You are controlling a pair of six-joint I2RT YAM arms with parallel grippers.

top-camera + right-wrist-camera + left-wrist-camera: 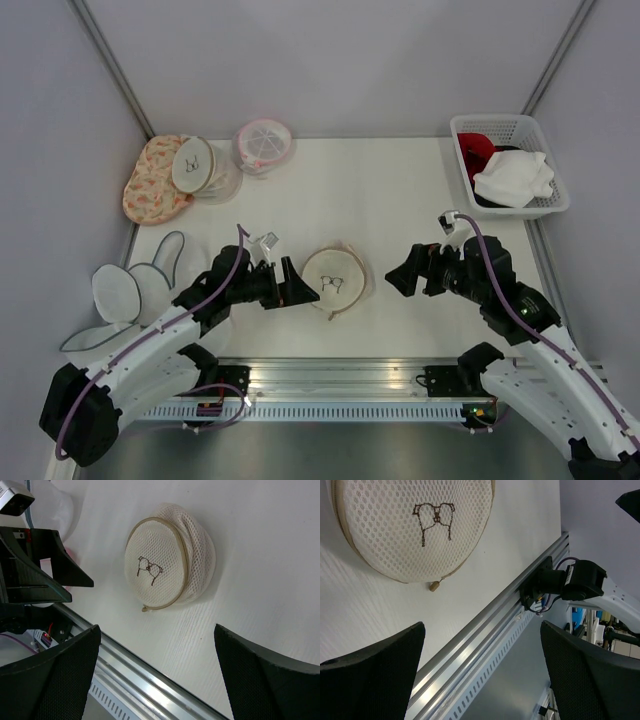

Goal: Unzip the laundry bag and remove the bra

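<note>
One laundry bag (334, 280) lies mid-frame on the counter (400, 190), zipped shut.
Two tools flank it: left tool (303, 290) fingers apart, empty; right tool (402, 272) likewise; one basket (500, 119) upper right.

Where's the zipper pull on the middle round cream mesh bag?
Left wrist view: the small tan zipper pull sits on the round cream mesh laundry bag's rim, on the side facing the metal rail.

The laundry bag (415, 530) runs off the left wrist view's top edge; its mesh hides the contents
</note>
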